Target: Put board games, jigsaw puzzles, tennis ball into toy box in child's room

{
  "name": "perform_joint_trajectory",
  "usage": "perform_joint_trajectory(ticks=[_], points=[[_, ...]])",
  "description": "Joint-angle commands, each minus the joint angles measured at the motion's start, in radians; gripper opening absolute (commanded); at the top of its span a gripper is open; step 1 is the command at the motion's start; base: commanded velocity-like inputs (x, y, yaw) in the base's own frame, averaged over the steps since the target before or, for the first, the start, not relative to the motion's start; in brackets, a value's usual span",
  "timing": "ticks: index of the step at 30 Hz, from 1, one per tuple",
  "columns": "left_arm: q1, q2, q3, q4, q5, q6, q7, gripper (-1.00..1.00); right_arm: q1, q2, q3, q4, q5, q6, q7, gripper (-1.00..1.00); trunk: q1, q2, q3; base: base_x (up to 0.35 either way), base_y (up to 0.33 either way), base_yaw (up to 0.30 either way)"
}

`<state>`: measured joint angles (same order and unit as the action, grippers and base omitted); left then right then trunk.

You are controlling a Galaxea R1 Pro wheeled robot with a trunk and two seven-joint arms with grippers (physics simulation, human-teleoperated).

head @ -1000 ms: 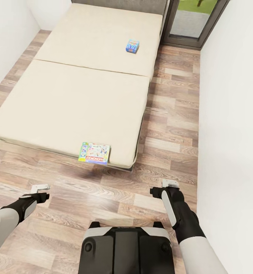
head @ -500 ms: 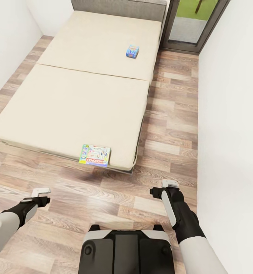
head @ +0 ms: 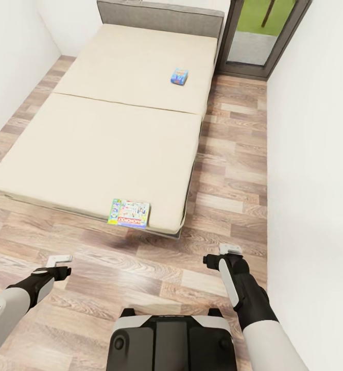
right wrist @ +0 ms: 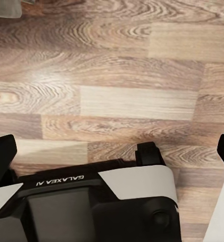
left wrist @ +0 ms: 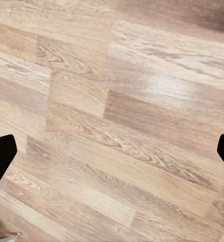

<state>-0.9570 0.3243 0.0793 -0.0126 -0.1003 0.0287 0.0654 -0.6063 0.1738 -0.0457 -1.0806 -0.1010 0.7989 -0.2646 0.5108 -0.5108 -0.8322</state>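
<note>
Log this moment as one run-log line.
phase: approaching beige bed | blue board game near headboard | yellow-green-red board game at foot edge | left gripper open, empty | right gripper open, empty

Beige bed (head: 104, 139), blue board game (head: 179, 76)

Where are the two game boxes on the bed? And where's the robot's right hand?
Blue board game (head: 179, 76), head view, middle of its lid.
Colourful board game (head: 129, 213), head view, middle of its printed top.
Right gripper (head: 230, 249), head view, between its fingertips.
</note>
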Motion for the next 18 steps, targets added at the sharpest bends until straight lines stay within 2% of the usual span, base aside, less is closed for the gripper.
perform_joint_trajectory(ticks=[1,18], points=[[0.000,0.000,0.008,-0.001,-0.010,0.006,0.001,1.00,-0.001,0.001,-0.001,-0.001,-0.011,0.002,-0.008,1.00,0.000,-0.001,0.001,0.000,0.000,0.000],[0.000,0.001,0.008,-0.003,-0.009,0.017,0.003,1.00,-0.001,0.001,0.000,0.002,-0.009,0.002,-0.008,1.00,0.000,-0.001,0.029,0.000,0.000,0.000]])
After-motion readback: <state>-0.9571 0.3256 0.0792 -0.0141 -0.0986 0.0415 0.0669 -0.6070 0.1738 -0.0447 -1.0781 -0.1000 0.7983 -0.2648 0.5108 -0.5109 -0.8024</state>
